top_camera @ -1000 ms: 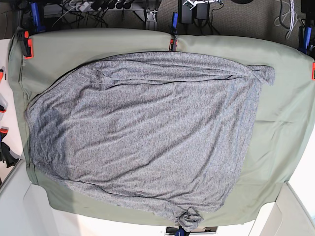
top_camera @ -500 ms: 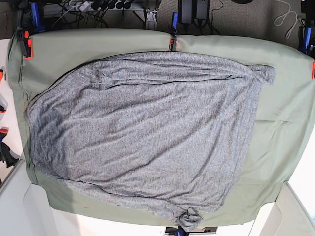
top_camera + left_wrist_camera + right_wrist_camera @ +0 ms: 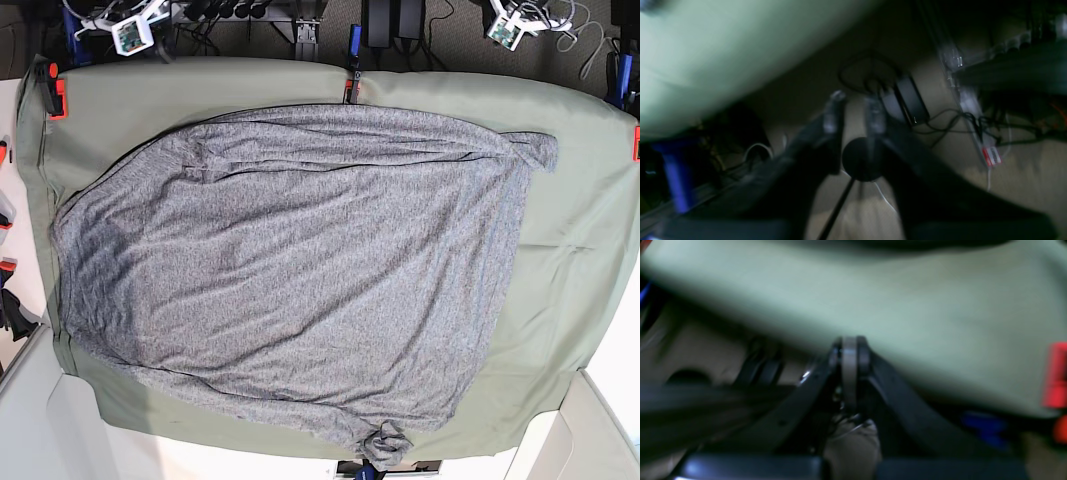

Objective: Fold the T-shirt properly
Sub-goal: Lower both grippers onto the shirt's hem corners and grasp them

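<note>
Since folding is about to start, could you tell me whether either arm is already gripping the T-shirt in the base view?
No, the T-shirt lies spread on the green cloth with nothing touching it.

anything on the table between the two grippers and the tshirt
Nothing visible. The T-shirt lies spread on the green table cover with nothing on or around it. Both arms sit past the far edge: left gripper slightly open, right gripper shut, both empty.
</note>
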Robot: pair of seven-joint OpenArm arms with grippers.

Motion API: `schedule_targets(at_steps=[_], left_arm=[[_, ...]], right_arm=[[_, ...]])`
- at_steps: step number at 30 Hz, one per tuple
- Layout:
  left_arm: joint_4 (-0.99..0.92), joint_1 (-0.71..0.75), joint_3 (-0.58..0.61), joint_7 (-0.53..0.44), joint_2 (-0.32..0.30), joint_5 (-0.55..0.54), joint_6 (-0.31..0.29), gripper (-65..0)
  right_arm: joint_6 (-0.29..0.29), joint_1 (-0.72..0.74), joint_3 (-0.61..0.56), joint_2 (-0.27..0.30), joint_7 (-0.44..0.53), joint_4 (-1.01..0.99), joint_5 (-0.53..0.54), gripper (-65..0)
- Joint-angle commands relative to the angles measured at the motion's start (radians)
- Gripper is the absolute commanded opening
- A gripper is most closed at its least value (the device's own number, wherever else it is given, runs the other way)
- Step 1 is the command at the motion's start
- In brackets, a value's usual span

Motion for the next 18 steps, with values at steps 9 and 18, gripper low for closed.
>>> schedule_targets(at_steps=[9, 18], left_arm=[[0.086, -0.021, -0.144, -0.006, -0.047, -0.058, -0.006, -37.0], [0.076, -0.062, -0.142, -0.014, -0.178, -0.043, 0.045, -37.0]], right_arm=[[-0.041, 0.188, 0.062, 0.007, -0.114, 0.037, -0.045, -27.7], [-0.068, 0.311, 0.062, 0.01, -0.123, 0.034, -0.057, -27.7]])
